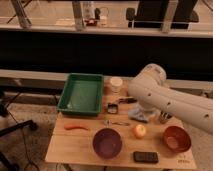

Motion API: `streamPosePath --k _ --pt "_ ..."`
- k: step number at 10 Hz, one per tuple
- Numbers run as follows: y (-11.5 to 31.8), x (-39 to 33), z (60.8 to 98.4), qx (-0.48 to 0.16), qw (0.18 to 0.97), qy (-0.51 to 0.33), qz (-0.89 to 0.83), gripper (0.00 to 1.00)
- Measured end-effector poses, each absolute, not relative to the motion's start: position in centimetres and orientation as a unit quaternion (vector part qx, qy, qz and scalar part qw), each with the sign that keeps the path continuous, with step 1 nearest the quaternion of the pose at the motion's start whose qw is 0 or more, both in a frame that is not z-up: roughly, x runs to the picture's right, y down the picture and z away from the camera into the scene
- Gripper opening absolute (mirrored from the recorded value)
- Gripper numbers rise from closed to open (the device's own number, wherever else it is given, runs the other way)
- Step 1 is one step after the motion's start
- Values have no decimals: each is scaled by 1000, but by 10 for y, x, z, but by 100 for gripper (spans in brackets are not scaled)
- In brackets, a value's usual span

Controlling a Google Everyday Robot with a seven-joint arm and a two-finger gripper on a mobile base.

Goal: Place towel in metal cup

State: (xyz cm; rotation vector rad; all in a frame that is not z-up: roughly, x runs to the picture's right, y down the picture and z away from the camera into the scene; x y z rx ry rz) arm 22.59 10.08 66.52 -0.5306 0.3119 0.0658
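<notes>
Plainly, the tool [145, 110] sits high over the pale blue towel [135, 116], which lies on the tabletop [75, 145] at 1 o'clock from the purple bowl [107, 142]. The metal cup [163, 118] stands at the towel's 3 o'clock. Whether the tool is apart or clamped, I cannot tell.

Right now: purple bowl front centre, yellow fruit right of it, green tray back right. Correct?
No: the camera view shows the green tray back left. Purple bowl and yellow fruit are as stated. The gripper is well above the towel.
</notes>
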Motion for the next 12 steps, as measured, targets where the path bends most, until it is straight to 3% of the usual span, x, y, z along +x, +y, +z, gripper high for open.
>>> streamPosePath --k 6,12 --pt "109 293 701 -258 946 144 132 0" --pt "108 309 699 -235 951 89 181 0"
